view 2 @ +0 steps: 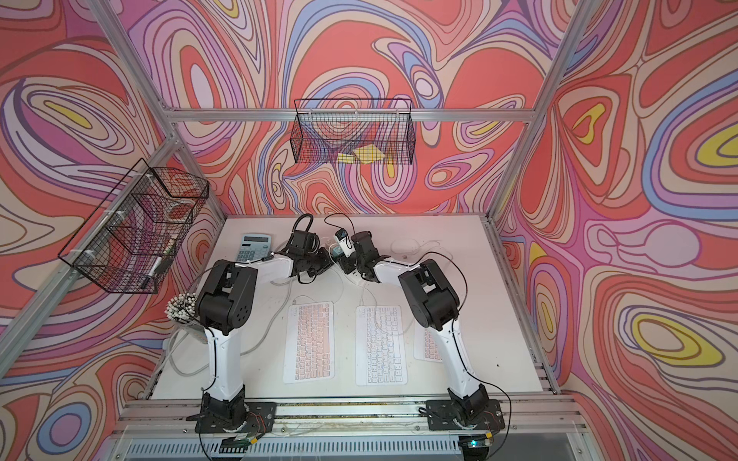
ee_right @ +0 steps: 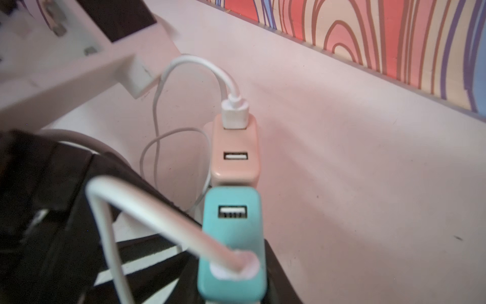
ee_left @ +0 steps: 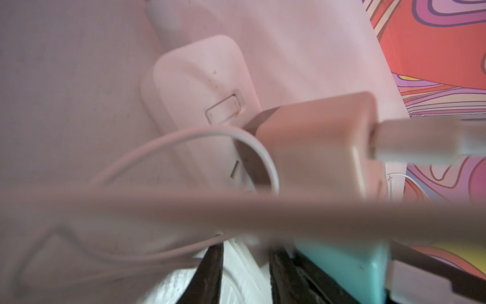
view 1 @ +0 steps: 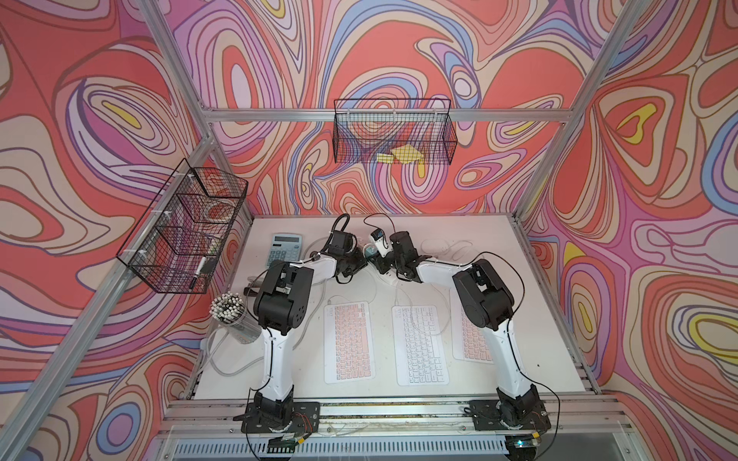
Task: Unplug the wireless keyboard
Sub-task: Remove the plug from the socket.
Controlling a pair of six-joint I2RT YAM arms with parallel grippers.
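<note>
Three keyboards lie flat, side by side, from the table's (view 1: 535,335) centre toward 6 o'clock. The pink keyboard (view 1: 348,342) is at 7 o'clock, the white keyboard (view 1: 419,345) in the centre, and the second pink keyboard (view 1: 471,339) at 5 o'clock, partly covered by my right arm. Thin white leads run from them toward 12 o'clock, where the power strip (ee_left: 200,86) sits. I cannot trace which lead serves which keyboard.

Two chargers stand in the strip, just beside each other. The pink charger (ee_right: 236,158) is nearer the strip's switch (ee_left: 223,110). It carries a white USB plug (ee_right: 234,113) in one port, and its other port is empty. The teal charger (ee_right: 232,237) has one empty port and a white cable (ee_right: 147,205) seated in the other.

Right gripper (ee_right: 231,287): closed on the teal charger's body, with a black finger on each flank. I judge the purpose is to pull the charger out of the strip, with the left gripper to hold the strip.

Left gripper (view 1: 359,261): close at 9 o'clock of the chargers. A blurred cable crosses its wrist view, but the jaws are parted and hold nothing.

Status: the charger is seated in the strip, so the unplugging is not yet done. The pull should follow the socket axis.
</note>
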